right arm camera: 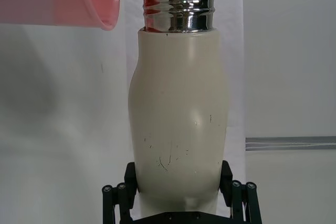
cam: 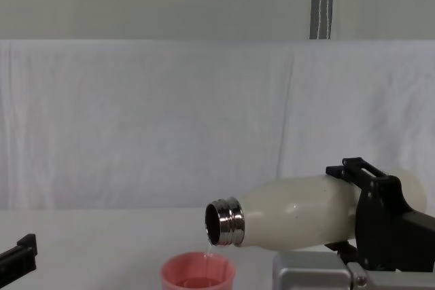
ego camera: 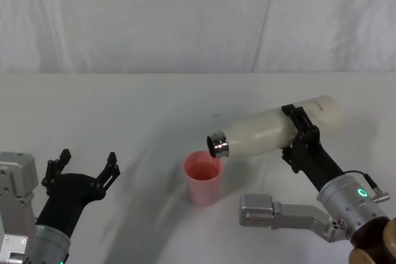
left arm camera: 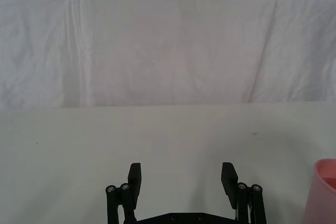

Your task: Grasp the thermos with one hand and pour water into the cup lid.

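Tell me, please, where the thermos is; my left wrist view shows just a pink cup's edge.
Observer: The right tool holds the thermos tipped nearly level, its steel neck above the cup lid.
Operator: Is water coming out?
Observer: Yes, the chest view shows a thin stream falling from the neck into the cup lid.
Operator: Is my arm in the way?
Observer: No, the left tool sits open, apart from the cup lid.

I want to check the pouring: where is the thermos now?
In the head view, the thermos is right of centre, tilted in the right gripper, its steel neck above the cup lid.
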Action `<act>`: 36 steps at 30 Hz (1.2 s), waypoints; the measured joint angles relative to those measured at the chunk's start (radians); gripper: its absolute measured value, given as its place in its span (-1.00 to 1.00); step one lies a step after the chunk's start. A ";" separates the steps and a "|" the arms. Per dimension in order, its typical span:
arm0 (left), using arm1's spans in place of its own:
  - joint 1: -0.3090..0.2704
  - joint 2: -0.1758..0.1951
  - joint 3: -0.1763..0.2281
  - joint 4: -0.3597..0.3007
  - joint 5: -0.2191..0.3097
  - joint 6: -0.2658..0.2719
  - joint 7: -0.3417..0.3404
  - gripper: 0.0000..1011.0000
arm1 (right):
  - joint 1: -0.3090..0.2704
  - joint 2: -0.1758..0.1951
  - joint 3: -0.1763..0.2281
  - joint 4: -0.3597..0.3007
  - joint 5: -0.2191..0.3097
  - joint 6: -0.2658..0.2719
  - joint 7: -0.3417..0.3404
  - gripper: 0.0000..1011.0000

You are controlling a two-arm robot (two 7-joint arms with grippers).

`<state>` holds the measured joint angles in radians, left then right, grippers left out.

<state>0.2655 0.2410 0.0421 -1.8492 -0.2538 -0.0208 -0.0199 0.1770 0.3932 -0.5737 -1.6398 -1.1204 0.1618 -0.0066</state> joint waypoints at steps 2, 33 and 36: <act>0.000 0.000 0.000 0.000 0.000 0.000 0.000 0.98 | 0.000 0.000 -0.001 0.000 0.000 0.000 0.001 0.88; 0.000 0.000 0.000 0.000 0.000 0.000 0.000 0.98 | -0.013 -0.015 0.013 -0.002 0.067 -0.020 0.027 0.88; 0.000 0.000 0.000 0.000 0.000 0.000 0.000 0.98 | -0.019 -0.019 0.019 -0.006 0.085 -0.025 0.031 0.88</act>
<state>0.2655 0.2410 0.0421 -1.8492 -0.2538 -0.0208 -0.0199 0.1581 0.3741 -0.5546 -1.6459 -1.0351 0.1368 0.0247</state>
